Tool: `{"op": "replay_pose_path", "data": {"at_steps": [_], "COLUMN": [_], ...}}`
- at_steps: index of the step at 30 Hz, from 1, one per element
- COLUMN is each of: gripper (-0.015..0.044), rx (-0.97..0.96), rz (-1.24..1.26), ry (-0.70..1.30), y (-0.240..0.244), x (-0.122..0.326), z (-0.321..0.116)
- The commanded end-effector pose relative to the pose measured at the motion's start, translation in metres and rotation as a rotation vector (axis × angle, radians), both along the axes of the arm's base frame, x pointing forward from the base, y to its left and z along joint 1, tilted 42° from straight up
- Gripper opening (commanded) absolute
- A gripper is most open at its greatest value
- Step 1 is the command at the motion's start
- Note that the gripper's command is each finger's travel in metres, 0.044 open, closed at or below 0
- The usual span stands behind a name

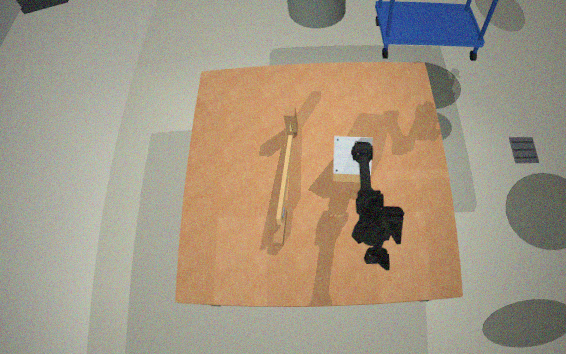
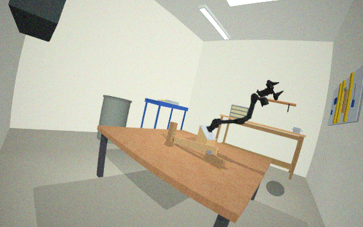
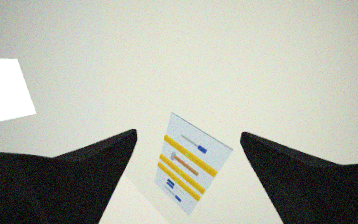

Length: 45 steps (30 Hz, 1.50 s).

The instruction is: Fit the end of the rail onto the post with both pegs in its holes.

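The long pale wooden rail (image 1: 285,180) (image 2: 192,145) lies on the orange table (image 1: 225,150) (image 2: 192,179). One end is at the short upright post (image 1: 291,123) (image 2: 172,131). The other end sits in the grey bracket on the low footboard block (image 1: 280,234) (image 2: 214,160). The pegs and holes are too small to make out. My gripper (image 1: 378,257) (image 2: 280,87) (image 3: 188,135) is open and empty. It is raised high above the table, to the right of the rail and well away from it. In the wrist view it points at a wall.
The arm's base stands on a white plate (image 1: 345,150). A blue cart (image 1: 430,22) (image 2: 163,107) and a grey bin (image 1: 316,10) (image 2: 115,110) stand beyond the table. A wooden workbench (image 2: 266,128) and a wall tool board (image 2: 344,99) (image 3: 192,167) are nearby.
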State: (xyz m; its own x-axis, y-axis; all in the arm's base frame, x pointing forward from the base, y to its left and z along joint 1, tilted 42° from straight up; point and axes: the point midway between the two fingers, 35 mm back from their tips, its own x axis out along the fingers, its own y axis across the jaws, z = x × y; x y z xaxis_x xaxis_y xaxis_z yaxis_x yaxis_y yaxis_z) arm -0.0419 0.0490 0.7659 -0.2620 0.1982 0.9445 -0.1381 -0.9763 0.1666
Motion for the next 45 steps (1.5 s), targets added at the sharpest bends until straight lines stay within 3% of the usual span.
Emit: {"op": "replay_pose_path", "data": {"at_steps": [1, 14, 26, 35, 45], "gripper": [0.044, 0.044, 0.044, 0.044, 0.044], "rx": [0.118, 0.498, 0.883, 1.146, 1.447], "rz": [0.07, 0.289, 0.485, 0.64, 0.778], "ry": [0.068, 0.305, 0.606, 0.861, 1.156], "y": [-0.053, -0.211, -0.33, -0.372, -0.369], "x": [0.014, 0.093, 0.214, 0.312, 0.411], "z": [0.002, -0.027, -0.117, -0.216, -0.347]}}
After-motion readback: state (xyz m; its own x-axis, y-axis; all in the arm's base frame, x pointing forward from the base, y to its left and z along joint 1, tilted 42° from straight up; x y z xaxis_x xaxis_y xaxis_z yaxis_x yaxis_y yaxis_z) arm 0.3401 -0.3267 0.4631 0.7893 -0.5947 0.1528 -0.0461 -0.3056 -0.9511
